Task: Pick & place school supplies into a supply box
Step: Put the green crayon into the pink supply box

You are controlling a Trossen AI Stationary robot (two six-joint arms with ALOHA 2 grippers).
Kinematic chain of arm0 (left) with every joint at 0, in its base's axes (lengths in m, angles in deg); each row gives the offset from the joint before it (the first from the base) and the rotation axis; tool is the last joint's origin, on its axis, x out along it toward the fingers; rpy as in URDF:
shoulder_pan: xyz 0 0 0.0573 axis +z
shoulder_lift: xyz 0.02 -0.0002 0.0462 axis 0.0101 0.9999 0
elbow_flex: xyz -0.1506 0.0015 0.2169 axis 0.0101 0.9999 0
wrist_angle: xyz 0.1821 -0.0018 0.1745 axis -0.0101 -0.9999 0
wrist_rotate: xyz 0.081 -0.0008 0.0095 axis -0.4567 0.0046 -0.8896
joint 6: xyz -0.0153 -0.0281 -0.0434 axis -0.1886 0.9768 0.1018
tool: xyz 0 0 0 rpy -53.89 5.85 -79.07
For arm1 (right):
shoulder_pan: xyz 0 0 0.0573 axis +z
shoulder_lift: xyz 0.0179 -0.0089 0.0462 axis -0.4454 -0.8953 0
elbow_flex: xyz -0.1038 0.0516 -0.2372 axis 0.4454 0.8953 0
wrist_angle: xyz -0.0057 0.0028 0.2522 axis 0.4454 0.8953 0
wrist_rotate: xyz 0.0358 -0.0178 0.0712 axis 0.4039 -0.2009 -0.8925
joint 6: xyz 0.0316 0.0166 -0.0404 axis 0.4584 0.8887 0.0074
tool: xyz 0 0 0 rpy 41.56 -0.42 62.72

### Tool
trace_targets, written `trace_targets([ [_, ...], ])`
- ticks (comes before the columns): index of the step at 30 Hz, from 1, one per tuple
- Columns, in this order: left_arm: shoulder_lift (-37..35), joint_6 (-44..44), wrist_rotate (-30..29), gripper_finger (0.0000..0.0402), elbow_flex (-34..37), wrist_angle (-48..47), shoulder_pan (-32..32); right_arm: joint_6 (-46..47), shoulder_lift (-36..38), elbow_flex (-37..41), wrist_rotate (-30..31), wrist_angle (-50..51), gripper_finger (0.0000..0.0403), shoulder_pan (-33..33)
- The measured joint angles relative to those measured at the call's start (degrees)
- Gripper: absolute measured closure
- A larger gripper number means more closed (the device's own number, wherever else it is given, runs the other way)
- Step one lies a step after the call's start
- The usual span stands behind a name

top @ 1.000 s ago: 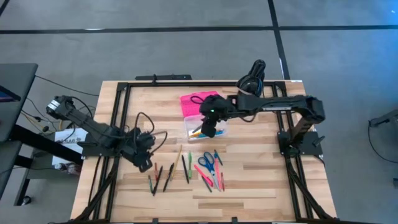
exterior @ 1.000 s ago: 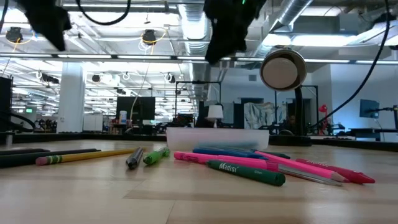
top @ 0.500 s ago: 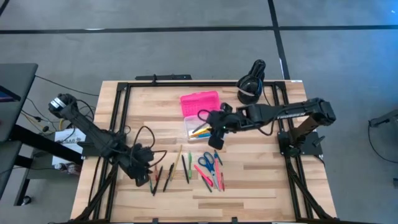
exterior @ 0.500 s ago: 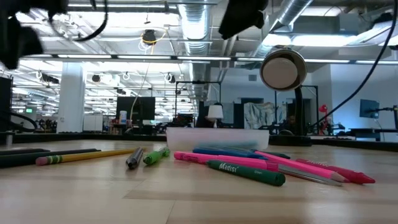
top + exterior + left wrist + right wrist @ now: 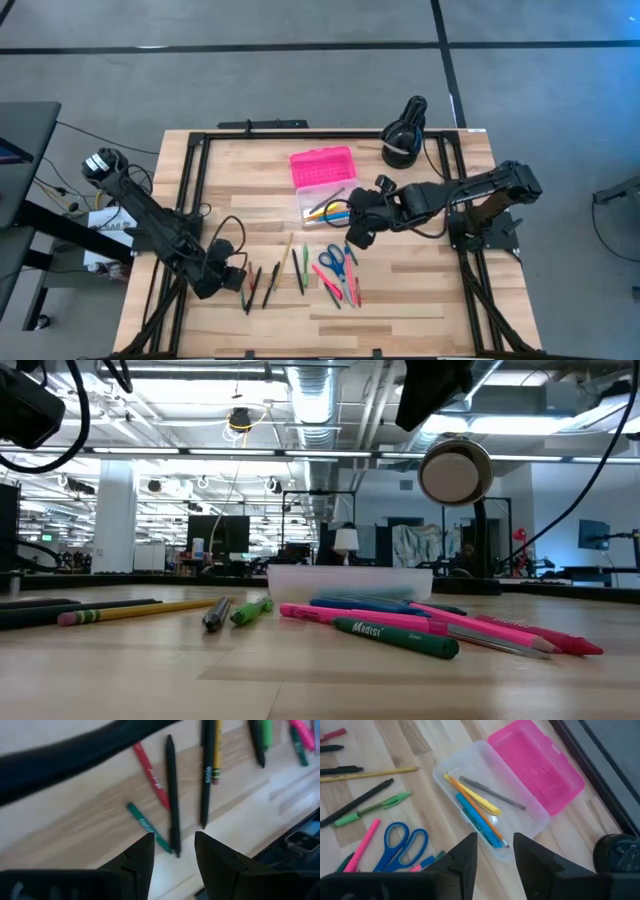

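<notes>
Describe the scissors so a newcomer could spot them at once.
Start at the open supply box with its pink lid mid-table. Just in front of it, among loose pens, lie the scissors. Their two blue loop handles set them apart from the straight pens around them.

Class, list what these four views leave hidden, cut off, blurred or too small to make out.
- Low view: the supply box contents, hidden behind its cloudy wall.
- High view: print on the pens by the scissors, too small.
- Left wrist view: the yellow pencil, cut off by the edge.
- Right wrist view: the black lamp, cut off at the corner.
- High view: the left gripper fingers, too small.
</notes>
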Motion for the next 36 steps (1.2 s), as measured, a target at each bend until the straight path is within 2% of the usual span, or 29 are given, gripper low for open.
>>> trace_targets([
  [9, 12.2, 1.2, 1.6, 0.0267, -0.1, 11.8, -0.9, 0.0, 0.0, 0.0, 1.8, 2.6, 0.0285, 0.6],
  [13, 15.6, 2.5, 1.8, 0.0267, -1.0, 12.1, -0.9, -0.2, 0.0, 0.0, 1.8, 2.9, 0.0285, 0.6],
  [25, 17.0, 3.3, 5.4, 0.0267, -3.4, 5.2, -1.2, -1.1, 0.0, 0.0, 1.8, 2.4, 0.0285, 0.1],
  [36, 17.0, 3.3, 4.5, 0.0267, -3.4, 3.2, -1.2, -1.1, 0.0, 0.0, 1.7, 2.2, 0.0285, 0.1],
])
